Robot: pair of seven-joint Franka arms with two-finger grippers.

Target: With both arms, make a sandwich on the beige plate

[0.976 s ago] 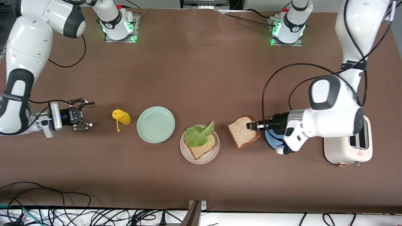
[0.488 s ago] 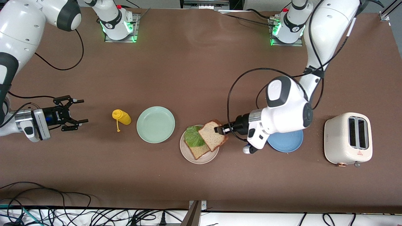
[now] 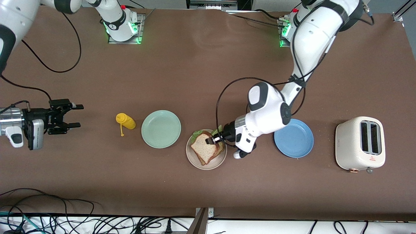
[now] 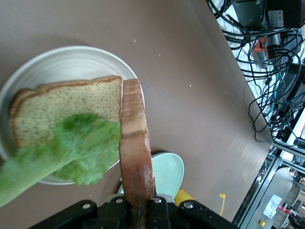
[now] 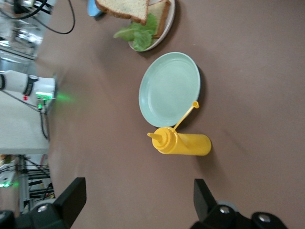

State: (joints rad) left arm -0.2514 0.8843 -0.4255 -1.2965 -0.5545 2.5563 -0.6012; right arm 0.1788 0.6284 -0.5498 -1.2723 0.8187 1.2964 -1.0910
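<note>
Wrist-only: top slice (image 4: 136,157) edge-on

White jointed arms (image 3: 312,35), black bands, cables, black tools.

Very little can be read. The cream toaster (image 3: 360,143), at the left arm's end of the surface, carries a small red triangular warning sign on its top face beside the slots (the line of print under the triangle is too small to make out). The right gripper (image 3: 74,115) has short white lettering along its black body, but the letters cannot be told apart.
</note>
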